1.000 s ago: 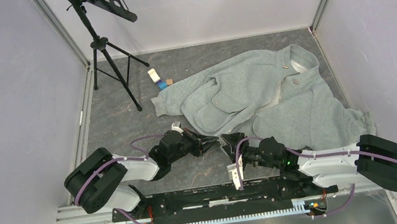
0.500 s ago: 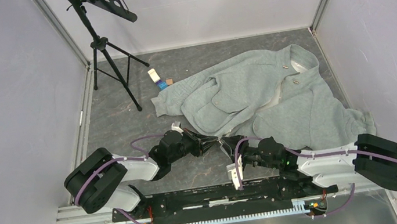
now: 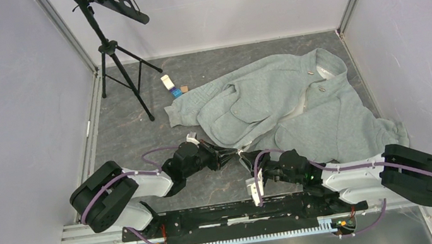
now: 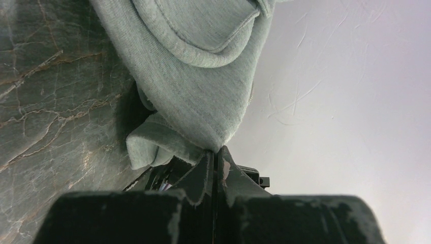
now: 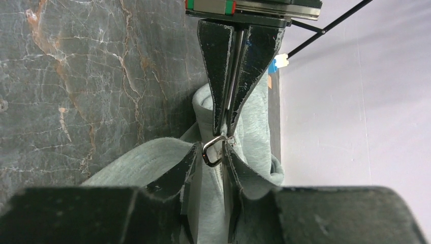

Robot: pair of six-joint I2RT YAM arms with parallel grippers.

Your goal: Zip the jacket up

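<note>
Your left hand (image 4: pixel 214 153) is clamped tight on the jacket (image 3: pixel 287 102). In its wrist view the two fingers press flat together, and the grey-green fleece runs to a point right at their tips.

Your right hand (image 5: pixel 212 151) meets it tip to tip, low in the centre of the overhead frame. In the right wrist view its fingers stand a narrow way apart on either side of a small metal zipper pull (image 5: pixel 206 155), a rectangular ring, with fleece bunched around them. You cannot tell from these views whether those fingers are pressing the ring or only flanking it.

From that pinched corner the jacket spreads rumpled over the centre and right of the overhead frame. It lies on the dark marbled counter (image 3: pixel 133 140), with its collar toward the upper right and a rounded pocket near the middle.

A black music stand (image 3: pixel 116 50) on a tripod stands in the upper left. A small white and blue item (image 3: pixel 171 85) lies near the jacket's upper-left edge.
</note>
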